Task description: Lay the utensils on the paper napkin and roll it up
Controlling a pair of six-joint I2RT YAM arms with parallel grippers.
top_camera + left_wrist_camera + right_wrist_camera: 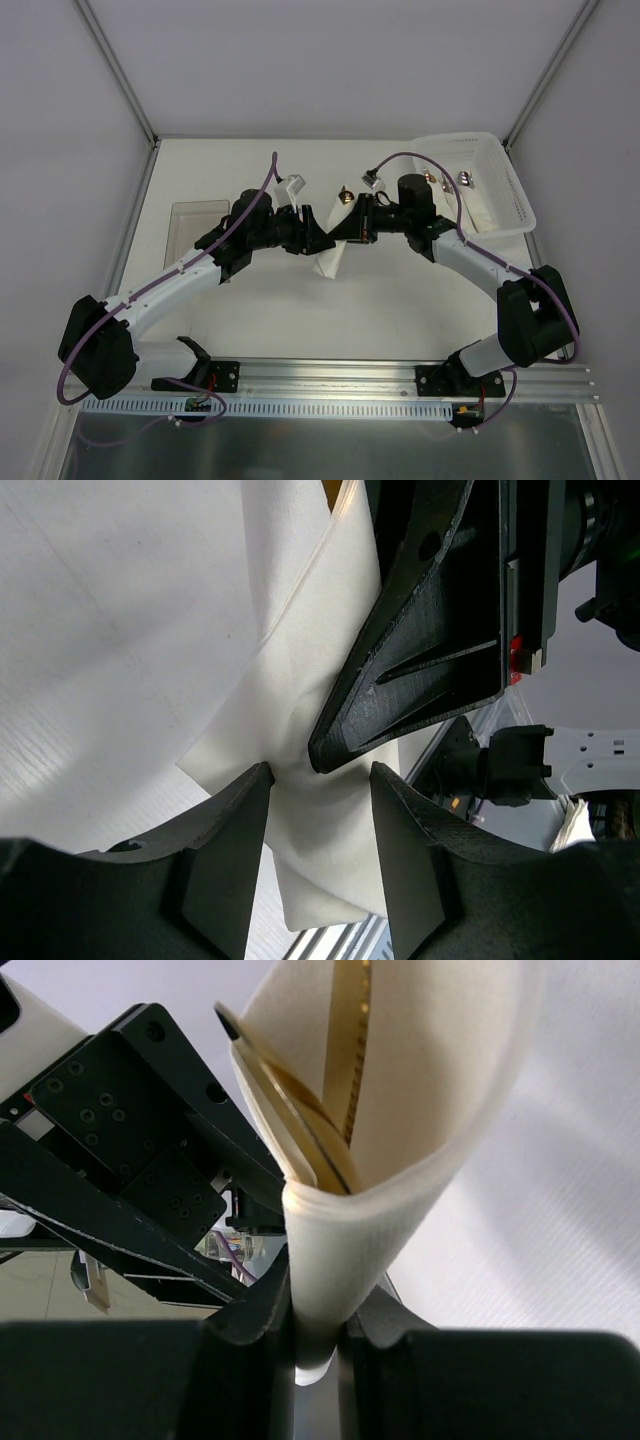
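Note:
The white paper napkin (420,1110) is folded into a loose roll around gold utensils (348,1050), whose heads show inside the fold. My right gripper (318,1310) is shut on the roll's middle. From above, the napkin (328,262) hangs at the table's middle between both grippers, and a copper utensil head (346,196) sticks out behind the right gripper (342,232). My left gripper (320,775) stands open, its jaws apart on either side of the napkin (320,850), facing a right finger (420,680). In the top view the left gripper (316,236) sits just left of the roll.
A white basket (505,185) stands at the back right with shiny utensils (447,179) inside. A clear shallow tray (195,222) lies at the left, partly under the left arm. The two arms nearly touch at the middle.

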